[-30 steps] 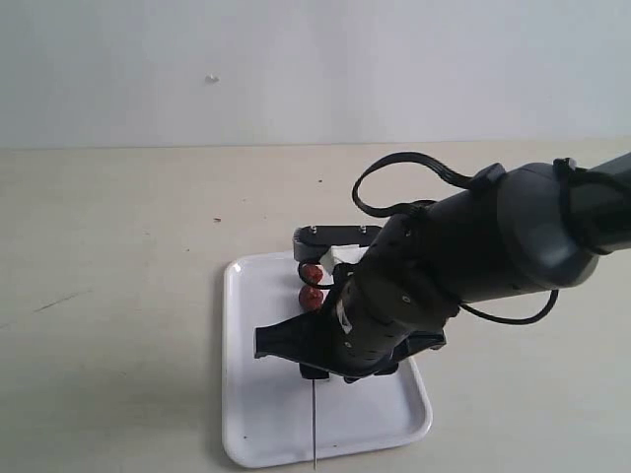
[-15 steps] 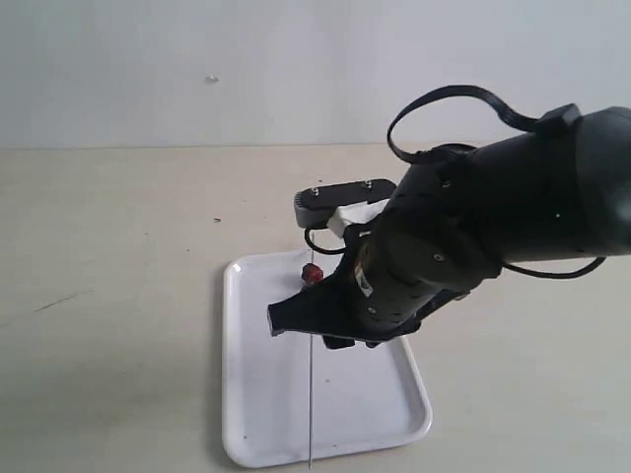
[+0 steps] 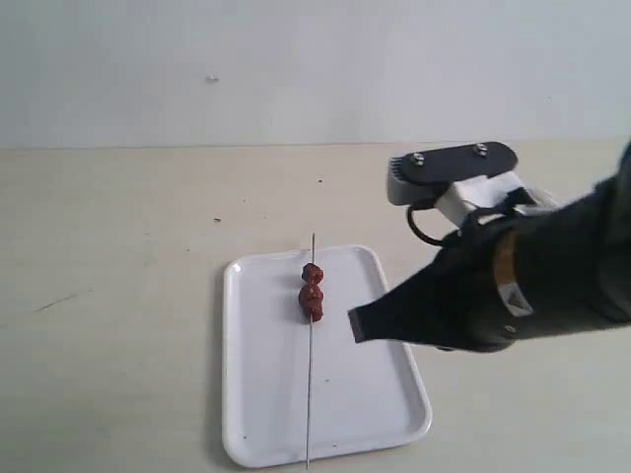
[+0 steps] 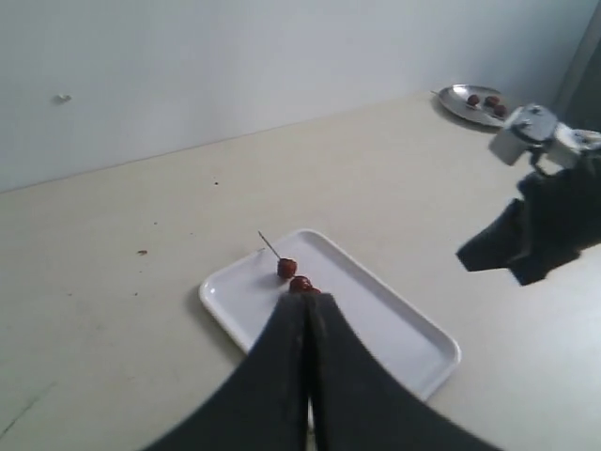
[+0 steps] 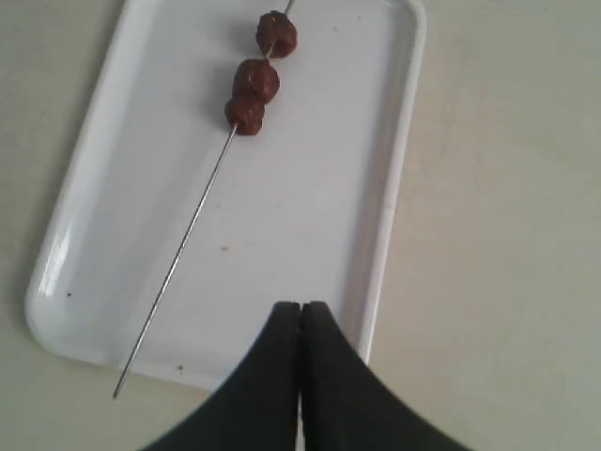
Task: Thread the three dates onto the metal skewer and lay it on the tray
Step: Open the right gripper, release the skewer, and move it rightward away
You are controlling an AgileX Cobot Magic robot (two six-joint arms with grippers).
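Note:
The metal skewer (image 3: 310,394) lies lengthwise on the white tray (image 3: 355,384), its far tip poking past the rim. Three dates (image 3: 312,293) sit threaded close together near that far end. My right gripper (image 3: 355,325) hangs shut and empty above the tray's right edge, clear of the skewer. The right wrist view shows its closed tips (image 5: 300,307) over the tray (image 5: 319,188), with the skewer (image 5: 178,263) and dates (image 5: 254,80) beyond. My left gripper (image 4: 307,297) is shut with nothing in it, looking toward the tray (image 4: 376,310) and dates (image 4: 287,268); it is out of the exterior view.
The tray rests on a beige table (image 3: 118,296) before a pale wall. A small silver plate (image 4: 474,99) with a few more dates sits far off in the left wrist view. The right arm (image 4: 545,235) hovers beside the tray.
The right arm has risen and swung right, off the tray's middle. The skewer and all three dates, partly hidden before, now lie uncovered and free on the tray.

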